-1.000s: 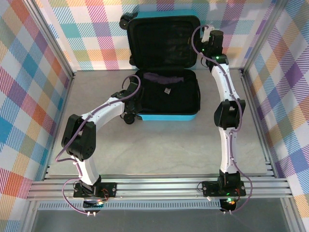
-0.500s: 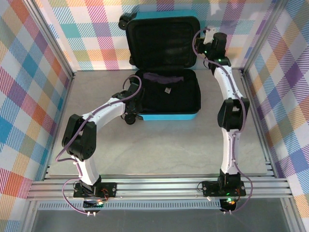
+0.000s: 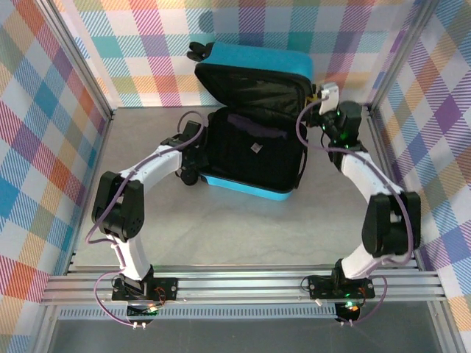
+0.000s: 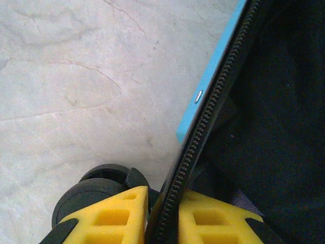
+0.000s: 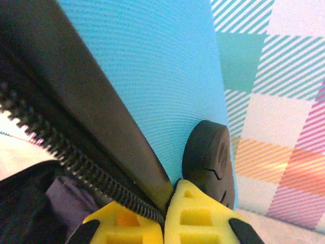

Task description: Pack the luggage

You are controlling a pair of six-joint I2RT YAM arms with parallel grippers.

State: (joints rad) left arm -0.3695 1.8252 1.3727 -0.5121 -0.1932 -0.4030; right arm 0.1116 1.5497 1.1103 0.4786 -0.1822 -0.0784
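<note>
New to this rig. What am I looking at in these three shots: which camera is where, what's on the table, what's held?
Two robot arms are bolted at the near edge of a grey table. Each ends in a two-finger gripper with yellow pads. The overhead picture comes from a fixed camera above and behind the arms. The other two come from cameras on the wrists, looking along the fingers. On the table lies the luggage, a turquoise hard-shell suitcase. It is open with its lid half raised, and there are clothes inside. The left gripper pinches the zipper rim of the lower shell, beside a wheel. The right gripper pinches the lid's edge.
</note>
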